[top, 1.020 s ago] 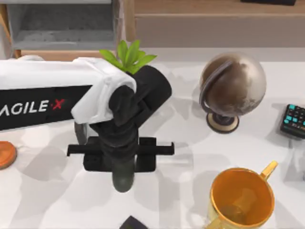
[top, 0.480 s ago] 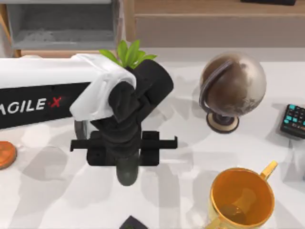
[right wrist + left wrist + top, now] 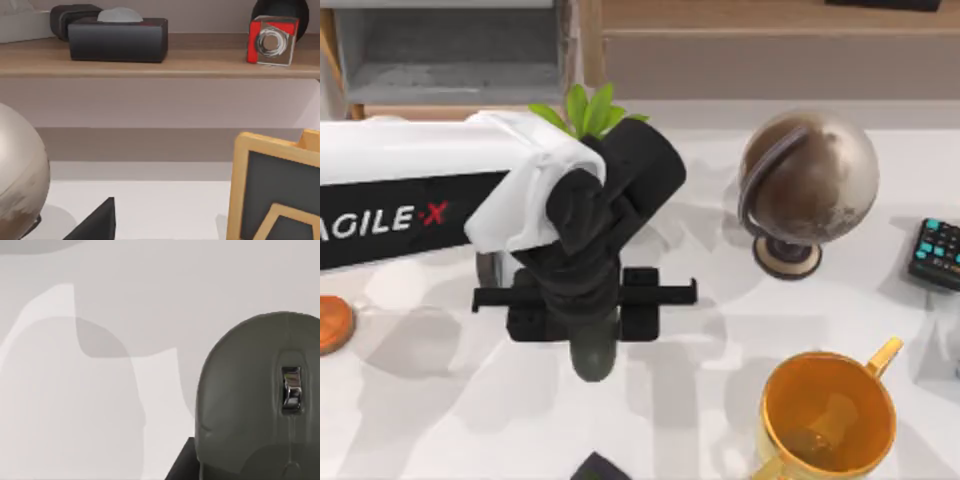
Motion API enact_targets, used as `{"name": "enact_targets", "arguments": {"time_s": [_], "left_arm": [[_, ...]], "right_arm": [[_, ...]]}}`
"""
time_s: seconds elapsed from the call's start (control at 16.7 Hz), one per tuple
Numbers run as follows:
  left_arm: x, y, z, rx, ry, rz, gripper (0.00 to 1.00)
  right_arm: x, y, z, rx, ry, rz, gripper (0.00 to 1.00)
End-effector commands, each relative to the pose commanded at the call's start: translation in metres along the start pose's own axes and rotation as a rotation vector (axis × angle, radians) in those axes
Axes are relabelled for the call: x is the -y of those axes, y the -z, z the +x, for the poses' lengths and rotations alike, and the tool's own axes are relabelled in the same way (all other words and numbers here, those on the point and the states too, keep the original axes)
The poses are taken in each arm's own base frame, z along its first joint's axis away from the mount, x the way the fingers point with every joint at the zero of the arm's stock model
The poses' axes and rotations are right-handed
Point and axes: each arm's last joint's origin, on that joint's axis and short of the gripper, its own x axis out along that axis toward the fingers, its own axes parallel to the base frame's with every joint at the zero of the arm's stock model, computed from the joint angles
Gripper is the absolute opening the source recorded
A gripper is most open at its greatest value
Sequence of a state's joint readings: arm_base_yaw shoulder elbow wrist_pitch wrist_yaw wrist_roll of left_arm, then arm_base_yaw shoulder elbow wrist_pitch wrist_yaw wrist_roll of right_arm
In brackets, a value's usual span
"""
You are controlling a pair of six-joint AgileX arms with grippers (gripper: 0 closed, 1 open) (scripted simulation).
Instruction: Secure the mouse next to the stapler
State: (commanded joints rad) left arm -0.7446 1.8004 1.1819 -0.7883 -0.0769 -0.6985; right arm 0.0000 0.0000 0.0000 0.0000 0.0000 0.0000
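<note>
My left gripper [image 3: 588,325] hangs over the left-middle of the table, shut on the mouse [image 3: 593,358]. The mouse is dark grey-green and rounded, and its end sticks out from under the gripper toward the table's front edge. In the left wrist view the mouse [image 3: 250,405] looms close, with its metal scroll wheel [image 3: 291,392] showing, above bare white table. The stapler is hidden or out of view. My right arm is parked off to the right; a dark edge of my right gripper [image 3: 97,222] sits at the rim of the right wrist view.
A bronze globe [image 3: 808,180] stands right of centre, with a yellow mug [image 3: 828,415] in front of it. A black keypad with teal keys [image 3: 938,252] lies at the right edge. A green plant [image 3: 590,112] is behind the left arm, an orange disc [image 3: 332,322] at the left edge.
My left gripper has carried the mouse a little to the right and away from the table's front edge. Nothing else has moved.
</note>
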Motion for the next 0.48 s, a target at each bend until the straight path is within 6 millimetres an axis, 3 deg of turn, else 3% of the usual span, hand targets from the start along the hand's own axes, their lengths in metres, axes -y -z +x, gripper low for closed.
{"name": "enact_targets", "arguments": {"time_s": [0.48], "left_arm": [[-0.006, 0.010, 0.025, -0.070, -0.056, 0.006, 0.00]], "right_arm": [[0.000, 0.000, 0.000, 0.000, 0.000, 0.000, 1.00]]}}
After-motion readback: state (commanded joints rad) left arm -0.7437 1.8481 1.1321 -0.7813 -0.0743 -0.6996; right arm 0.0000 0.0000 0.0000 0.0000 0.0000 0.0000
